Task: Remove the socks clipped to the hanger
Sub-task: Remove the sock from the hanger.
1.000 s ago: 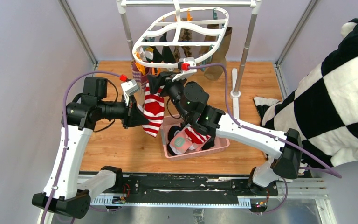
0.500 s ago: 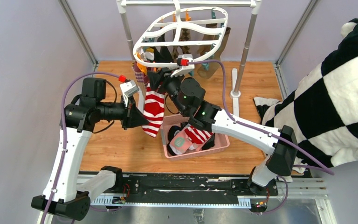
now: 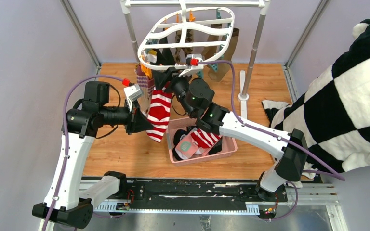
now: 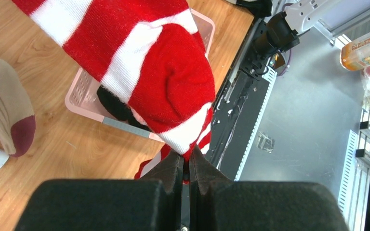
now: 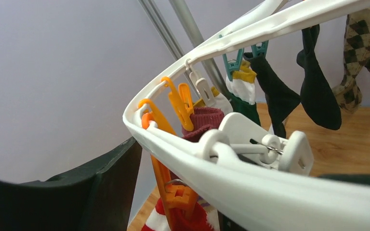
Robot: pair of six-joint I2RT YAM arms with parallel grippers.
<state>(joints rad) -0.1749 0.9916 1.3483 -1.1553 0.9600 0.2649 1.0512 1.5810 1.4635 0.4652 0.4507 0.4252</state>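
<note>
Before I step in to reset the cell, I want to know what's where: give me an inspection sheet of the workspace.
Surface: wooden tabletop, pink basket standing on it.
Job's things: hanger on the grey pole rack, socks clipped on; red-white striped sock with its top at an orange clip.
Clutter: that basket holds socks; checked plush cloth at right.
Grippers: left gripper shut on the striped sock's lower end; right gripper open under the hanger rim.
Cables: purple cables along both arms.
Surroundings: plain walls.
</note>
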